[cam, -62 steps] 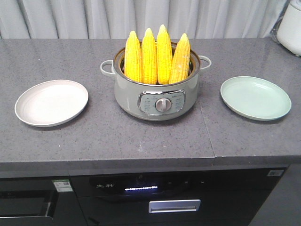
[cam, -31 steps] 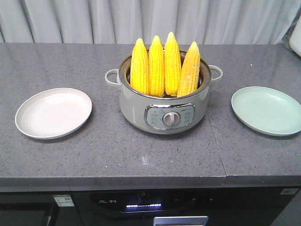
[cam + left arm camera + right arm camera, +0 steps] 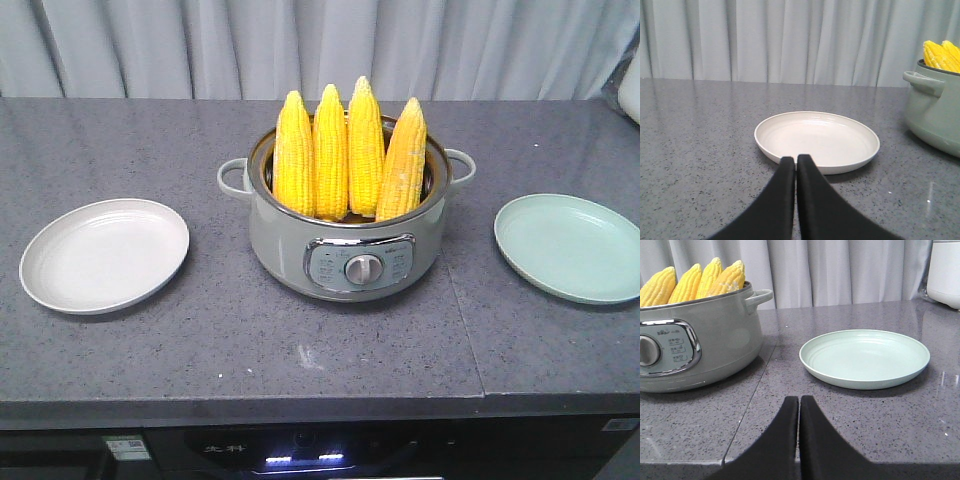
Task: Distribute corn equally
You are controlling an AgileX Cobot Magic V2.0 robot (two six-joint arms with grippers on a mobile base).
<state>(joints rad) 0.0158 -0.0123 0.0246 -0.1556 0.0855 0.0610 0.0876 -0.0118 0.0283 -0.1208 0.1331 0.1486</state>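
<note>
Several yellow cobs of corn [image 3: 348,155] stand upright, tips up, in a grey-green electric pot [image 3: 350,250] at the middle of the counter; they also show as corn [image 3: 692,282] in the right wrist view and corn [image 3: 942,52] in the left wrist view. A white plate [image 3: 104,254] lies left of the pot and a pale green plate [image 3: 570,247] lies right of it, both bare. My left gripper [image 3: 795,159] is shut, low over the counter just before the white plate [image 3: 817,137]. Shut too, my right gripper [image 3: 799,399] hovers near the counter's front edge before the green plate [image 3: 865,357].
The pot has side handles [image 3: 232,176] and a front dial [image 3: 363,268]. A white appliance [image 3: 945,272] stands at the far right back. A curtain hangs behind the grey speckled counter [image 3: 300,350]. Below the front edge is a dark appliance panel [image 3: 300,455].
The front view has shifted: pot, corn and plates sit lower in frame than a second ago, and less of the cabinet front shows. Nothing on the counter has moved.
</note>
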